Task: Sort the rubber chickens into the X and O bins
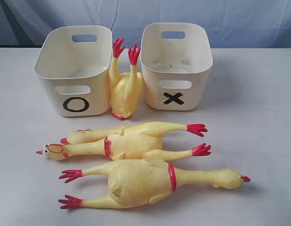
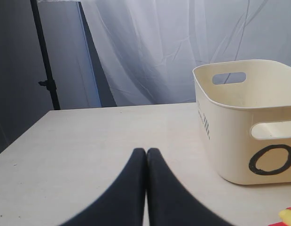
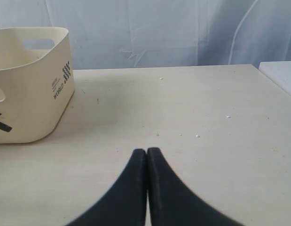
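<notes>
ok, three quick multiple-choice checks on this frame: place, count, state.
1. Where is the smallest chicken? A in the O bin; B between the bins; C in the X bin.
2. How many chickens show? A two; B three; C four.
3. The left gripper and right gripper are: A both shut, empty; B both open; C both holding chickens.
Answers: 1 B, feet-up between O bin and X bin. 2 C, plus middle chicken, one partly hidden behind it, and front chicken lying flat. 3 A, jaws closed together, nothing between.

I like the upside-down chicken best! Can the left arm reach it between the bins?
Probably, but only from above: the chicken pokes its red feet up free. Sideways the O bin blocks the shut left gripper; the X bin hems the other side.
</notes>
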